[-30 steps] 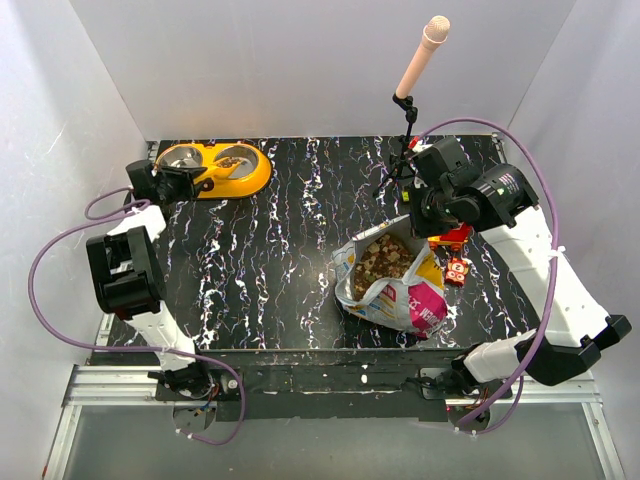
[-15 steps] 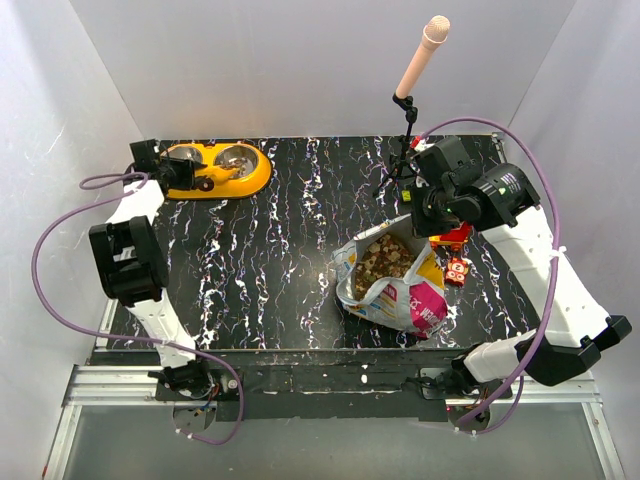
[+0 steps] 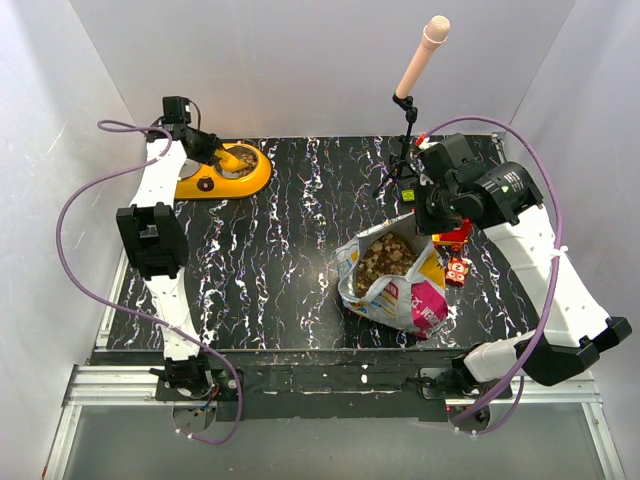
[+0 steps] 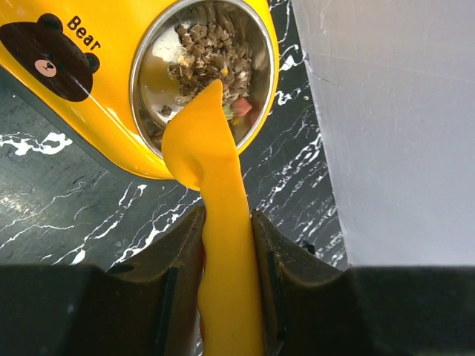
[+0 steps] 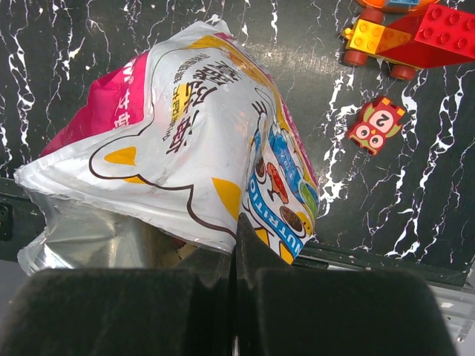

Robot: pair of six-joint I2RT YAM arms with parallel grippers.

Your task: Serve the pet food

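Black marble-patterned table (image 3: 300, 250), white walls on three sides. We take the printed bag (image 3: 400, 290) as our reference.

Far to the left of the bag and behind it lies a yellow feeder (image 3: 255, 178) with a bear print. The left gripper (image 4: 226, 230) is narrowed on the handle of a yellow scoop (image 4: 211, 148), one finger on each side. The scoop's tip hangs over the feeder's steel bowl (image 4: 152, 81). We note pet food (image 4: 204, 44) in that bowl: a small heap of brown pellets.

The bag stands open, with more pellets showing at its mouth. The right gripper (image 5: 236, 230) is pinched flat on the bag's rim.

Behind the bag stands a microphone (image 3: 420, 60). Just right of the bag lie toy bricks (image 5: 415, 33) and a small red block (image 5: 378, 122).
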